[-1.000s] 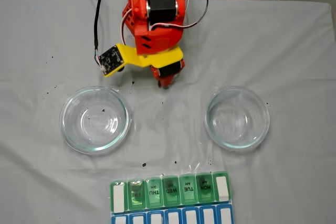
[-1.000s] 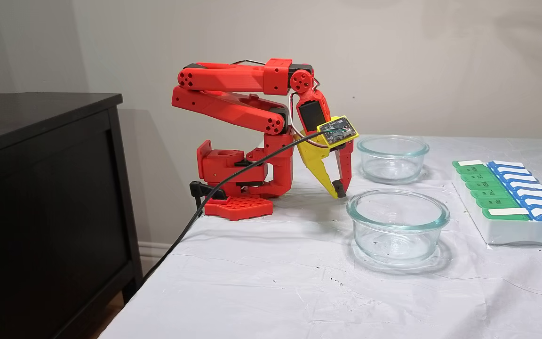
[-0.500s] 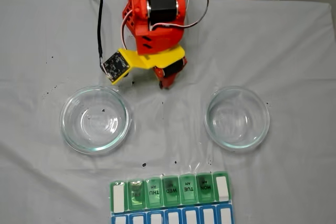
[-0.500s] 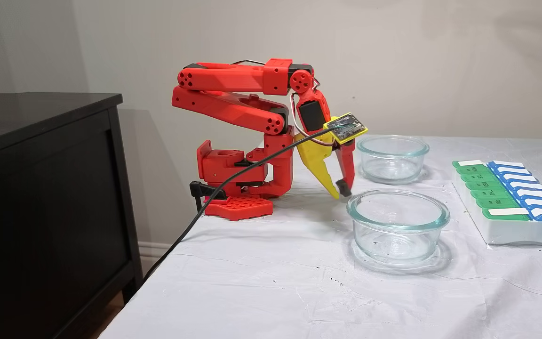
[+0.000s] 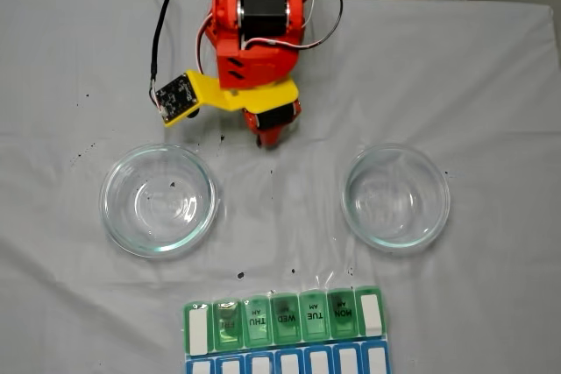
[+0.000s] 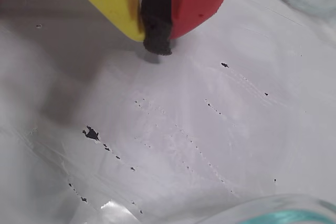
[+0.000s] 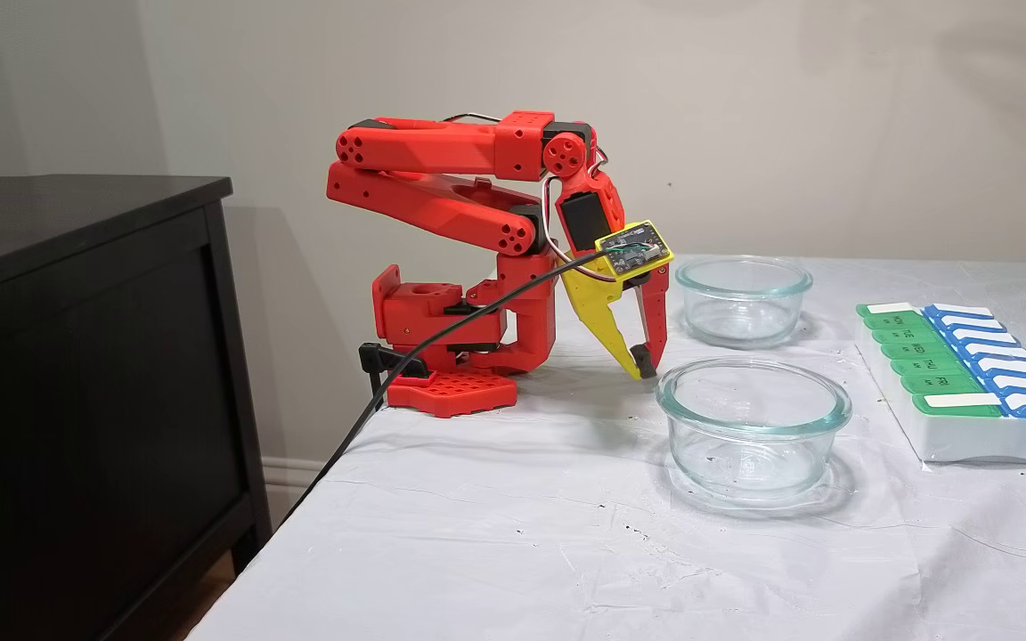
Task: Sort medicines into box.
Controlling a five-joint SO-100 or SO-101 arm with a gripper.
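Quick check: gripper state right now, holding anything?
Gripper: shut, jaws pressed together on their black foam pad, no ball between them; it hangs just above the white cloth.

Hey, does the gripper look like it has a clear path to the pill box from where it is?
Probably yes. The shut gripper hangs between the two glass bowls, and bare cloth runs straight to the pill box; whether the arm stretches that far is uncertain.
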